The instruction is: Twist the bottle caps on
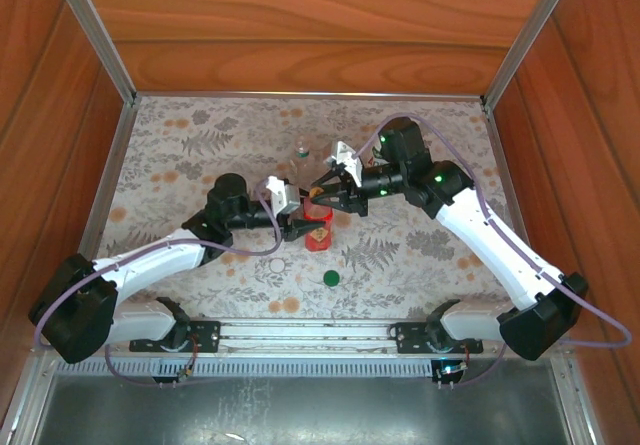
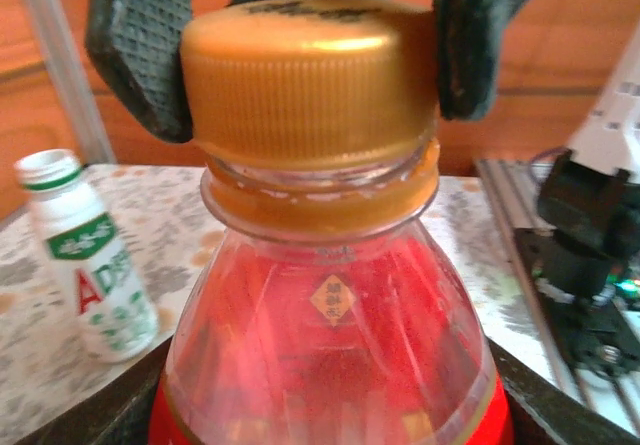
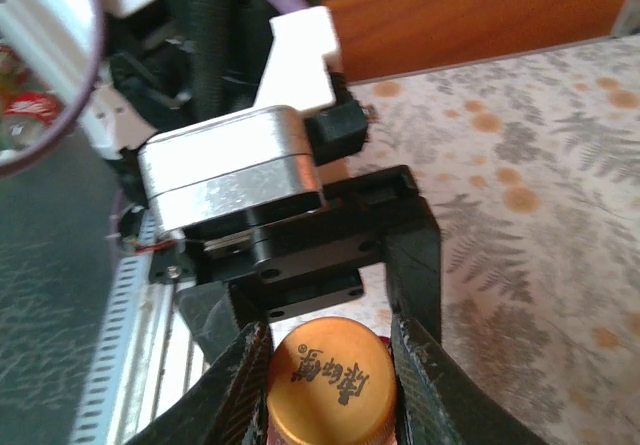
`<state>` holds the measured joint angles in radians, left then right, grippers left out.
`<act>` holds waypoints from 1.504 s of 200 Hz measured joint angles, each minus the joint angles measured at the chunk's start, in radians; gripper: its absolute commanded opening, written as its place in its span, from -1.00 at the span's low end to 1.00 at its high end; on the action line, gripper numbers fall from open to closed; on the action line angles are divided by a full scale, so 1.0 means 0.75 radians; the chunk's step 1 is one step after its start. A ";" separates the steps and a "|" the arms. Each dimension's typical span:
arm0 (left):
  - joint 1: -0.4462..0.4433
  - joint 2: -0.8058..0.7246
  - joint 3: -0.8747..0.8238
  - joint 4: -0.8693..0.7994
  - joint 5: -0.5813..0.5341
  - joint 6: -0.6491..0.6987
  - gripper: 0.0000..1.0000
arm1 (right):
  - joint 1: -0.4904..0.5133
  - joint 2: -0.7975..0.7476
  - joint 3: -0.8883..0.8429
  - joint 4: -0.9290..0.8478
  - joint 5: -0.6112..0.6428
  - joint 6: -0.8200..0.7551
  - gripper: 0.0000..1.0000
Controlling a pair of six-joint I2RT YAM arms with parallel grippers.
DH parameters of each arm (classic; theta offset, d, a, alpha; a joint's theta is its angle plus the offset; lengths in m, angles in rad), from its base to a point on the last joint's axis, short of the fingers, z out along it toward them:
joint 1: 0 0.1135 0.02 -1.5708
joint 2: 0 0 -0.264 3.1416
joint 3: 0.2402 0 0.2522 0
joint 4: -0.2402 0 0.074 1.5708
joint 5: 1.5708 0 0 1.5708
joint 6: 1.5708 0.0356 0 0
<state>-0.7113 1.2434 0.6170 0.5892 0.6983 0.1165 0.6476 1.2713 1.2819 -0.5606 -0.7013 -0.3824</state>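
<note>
From above, my left gripper [image 1: 303, 227] is clenched round the body of the red bottle [image 1: 318, 235], which is held upright above the table [image 1: 200, 145]. My right gripper [image 1: 322, 198] comes in from the other side, directly over the left one, with its jaws at the bottle's gold cap [image 1: 317, 194]. A loose green cap [image 1: 330, 278] lies on the table below both grippers, nearer my bases. A white bottle [image 1: 300, 152] stands beyond them, apart from both.

Through my left wrist camera, the red bottle is right in front of the lens. The dark inner faces of my left fingers [image 2: 100, 410] show at its lower sides. The gold cap sits on the neck, and the ribbed pads [image 2: 140, 65] of my right gripper press on its two sides. The white bottle is off to the left of my left gripper, upright with its mouth open.

Through my right wrist camera, I look down on the printed top of the gold cap. My two right fingers [image 3: 420, 365] are closed against its rim, one on each side. The silver body of my left gripper lies just past the cap.
</note>
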 measured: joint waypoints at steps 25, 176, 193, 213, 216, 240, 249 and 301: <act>-0.001 0.054 0.085 -0.053 -0.169 0.004 0.18 | -0.001 -0.033 -0.069 0.185 0.230 0.171 -0.67; 0.007 0.253 0.318 0.002 -0.503 -0.050 0.16 | 0.125 -0.286 -0.373 0.505 1.066 0.408 0.44; 0.027 0.205 0.257 0.031 -0.435 -0.041 0.16 | 0.111 -0.408 -0.395 0.443 0.970 0.330 0.44; 0.043 0.175 0.196 0.038 -0.319 -0.010 0.16 | 0.103 -0.507 -0.386 0.392 0.846 0.270 0.41; 0.045 0.173 0.188 0.038 -0.296 -0.003 0.16 | 0.103 -0.513 -0.380 0.379 0.827 0.264 0.40; 0.050 0.163 0.147 0.036 -0.090 0.045 0.16 | 0.096 -0.505 -0.311 0.300 0.672 0.229 0.34; 0.050 0.158 0.141 0.034 -0.014 0.057 0.16 | 0.096 -0.482 -0.285 0.278 0.622 0.223 0.31; 0.049 0.152 0.144 0.042 0.310 0.060 0.16 | 0.096 -0.315 -0.160 0.167 0.411 0.149 0.23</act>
<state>-0.6743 1.3571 0.7250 0.6209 0.9306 0.1612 0.7193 1.0348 1.1622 -0.4355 -0.3927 -0.2707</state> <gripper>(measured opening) 0.583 0.625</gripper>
